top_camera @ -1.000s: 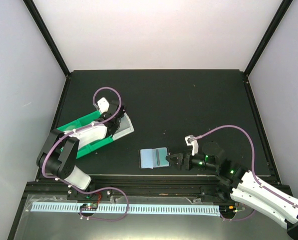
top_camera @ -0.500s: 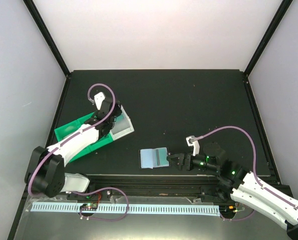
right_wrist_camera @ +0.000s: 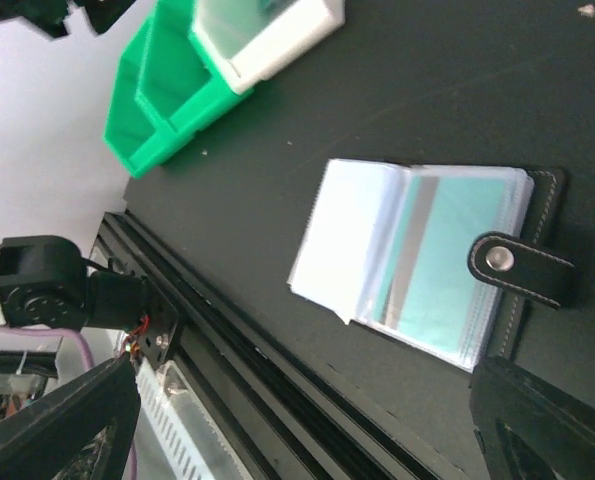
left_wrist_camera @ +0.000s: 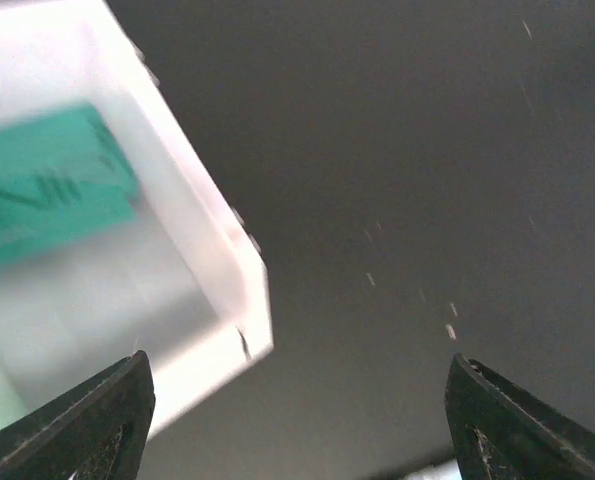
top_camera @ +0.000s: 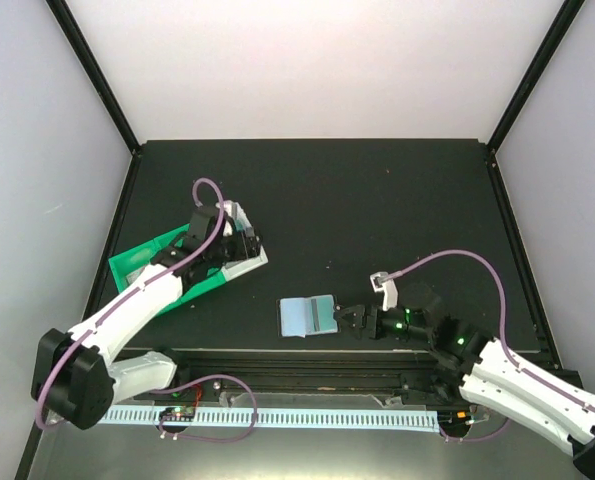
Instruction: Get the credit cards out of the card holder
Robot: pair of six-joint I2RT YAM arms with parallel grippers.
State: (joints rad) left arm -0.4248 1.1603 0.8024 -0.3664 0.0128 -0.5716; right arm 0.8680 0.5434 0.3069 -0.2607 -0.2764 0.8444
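Observation:
The pale-blue card holder (top_camera: 305, 317) lies open near the table's front edge; the right wrist view shows it (right_wrist_camera: 362, 240) with a black snap strap (right_wrist_camera: 522, 266) at its right end. A teal credit card (right_wrist_camera: 447, 265) with a grey stripe sits inside its clear sleeve. Another teal credit card (left_wrist_camera: 47, 190) lies in the white bin (left_wrist_camera: 217, 240). My left gripper (top_camera: 239, 240) hovers open over that bin's corner, holding nothing. My right gripper (top_camera: 349, 320) stands open just right of the holder, at its strap end, with nothing between its fingers.
A green two-compartment tray (top_camera: 137, 265) sits at the left with the white bin (top_camera: 249, 258) against its right end. The table's black front rail (right_wrist_camera: 237, 350) runs just below the holder. Both show in the right wrist view too: green tray (right_wrist_camera: 162, 100), white bin (right_wrist_camera: 267, 30).
My left gripper has opened and the left arm has stretched out, with the gripper still over the white bin. My right gripper has barely moved by the holder.

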